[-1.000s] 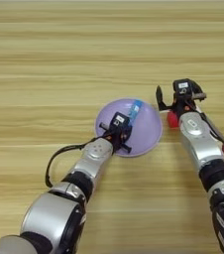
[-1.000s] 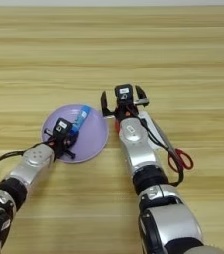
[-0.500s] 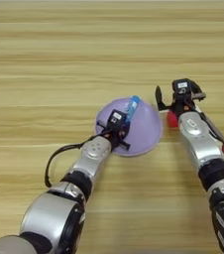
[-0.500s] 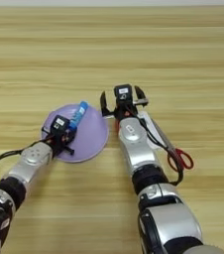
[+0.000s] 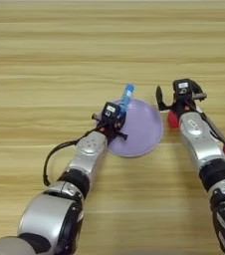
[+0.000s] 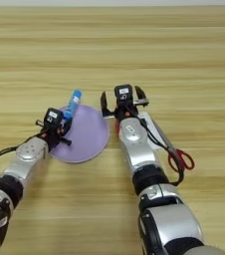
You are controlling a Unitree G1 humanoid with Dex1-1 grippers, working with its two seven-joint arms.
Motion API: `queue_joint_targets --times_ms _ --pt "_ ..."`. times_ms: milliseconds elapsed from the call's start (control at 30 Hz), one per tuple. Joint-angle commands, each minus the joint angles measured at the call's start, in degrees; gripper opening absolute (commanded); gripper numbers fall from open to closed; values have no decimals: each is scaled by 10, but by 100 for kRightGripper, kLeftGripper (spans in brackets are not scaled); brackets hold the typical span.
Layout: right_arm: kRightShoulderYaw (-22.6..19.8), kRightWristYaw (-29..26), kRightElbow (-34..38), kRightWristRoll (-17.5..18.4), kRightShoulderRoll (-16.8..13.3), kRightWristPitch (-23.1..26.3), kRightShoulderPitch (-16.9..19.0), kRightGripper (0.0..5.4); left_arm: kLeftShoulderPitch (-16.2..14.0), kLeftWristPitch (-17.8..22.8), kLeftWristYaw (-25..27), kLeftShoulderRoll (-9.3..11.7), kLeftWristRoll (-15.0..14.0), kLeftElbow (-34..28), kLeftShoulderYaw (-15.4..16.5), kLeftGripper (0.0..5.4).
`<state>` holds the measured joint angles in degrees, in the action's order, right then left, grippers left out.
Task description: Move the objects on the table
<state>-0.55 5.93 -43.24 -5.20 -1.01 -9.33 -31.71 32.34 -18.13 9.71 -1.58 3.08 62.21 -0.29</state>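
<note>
Pinching one blue tube (image 5: 127, 94), left gripper (image 5: 115, 113), one purple plate (image 5: 143, 130), right gripper (image 6: 124, 99) spread

A short blue-and-white cylinder (image 5: 127, 93) leans tilted, its blue cap pointing toward 1 o'clock, over the 11 o'clock rim of a round lilac plate (image 5: 142, 130). A small red cube (image 5: 172, 119) lies at the plate's 3 o'clock, just beside its rim, mostly hidden. The plate and cube sit on the light-brown wooden table (image 5: 59, 60) with horizontal grain stripes.
</note>
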Motion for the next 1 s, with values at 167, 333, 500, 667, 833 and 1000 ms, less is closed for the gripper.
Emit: queue_joint_targets --times_ms 167,333,500,667,833,1000 --pt "-1 4 -8 1 1 -3 -12 540 -31 24 -10 21 -23 -89 23 119" --pt "-2 5 -8 1 1 -4 -12 540 -38 62 -42 54 -18 -92 37 119" --pt "-3 4 -10 2 -1 -5 -13 540 -33 80 -65 73 -14 -80 42 119" --pt "-3 4 -10 2 -1 -5 -13 540 -29 93 -82 85 -15 -59 48 119" --pt "-3 3 -10 2 -1 -5 -13 540 -30 114 -75 76 -26 -42 55 119" --pt "-3 3 -11 2 0 -5 -15 540 -28 126 -76 72 -30 -29 58 119"
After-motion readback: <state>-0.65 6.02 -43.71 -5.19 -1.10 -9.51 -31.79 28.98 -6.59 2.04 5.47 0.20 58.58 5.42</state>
